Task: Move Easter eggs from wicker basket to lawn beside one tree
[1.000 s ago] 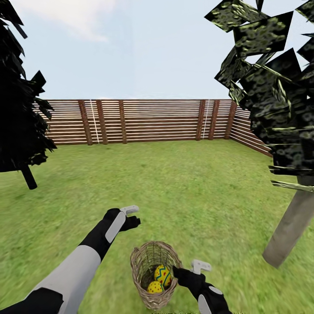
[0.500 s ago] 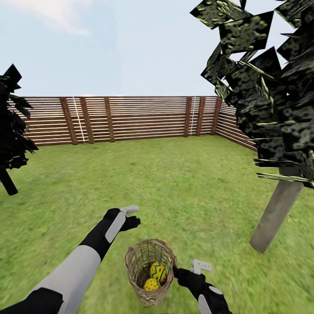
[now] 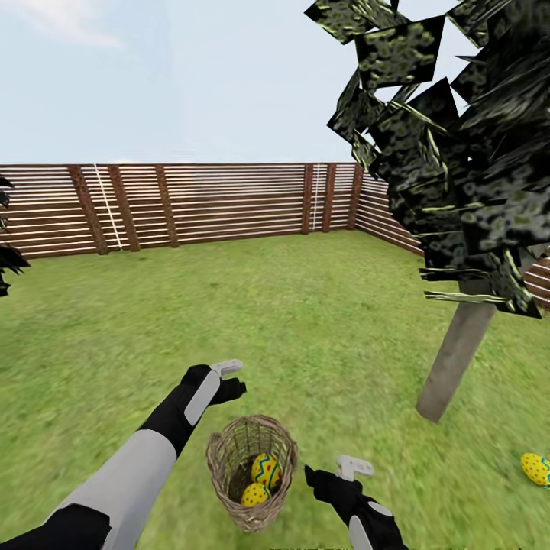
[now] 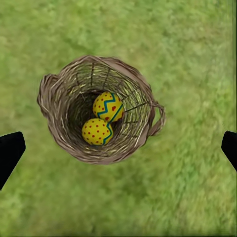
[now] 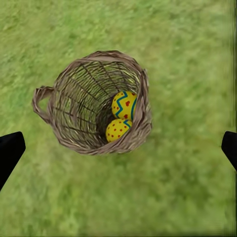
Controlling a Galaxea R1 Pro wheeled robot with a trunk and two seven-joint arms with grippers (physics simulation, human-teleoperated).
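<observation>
The wicker basket stands on the lawn just in front of me, between my two arms. Two yellow Easter eggs with blue zigzags and red dots lie in it, side by side. A third Easter egg lies on the grass at the far right, near the pale-trunked tree. My left gripper hovers open just beyond the basket's far rim. At the basket's right side, my right gripper is open and holds nothing.
A brown slatted fence closes the garden at the back and right. Dark foliage of the tree hangs overhead on the right. A dark tree's branches show at the left edge. Open grass stretches ahead.
The camera has turned right, so the whole scene slid left. The tree trunk sits closer to centre, and the egg on the grass at the right has come into view. Both arms hold their pose.
</observation>
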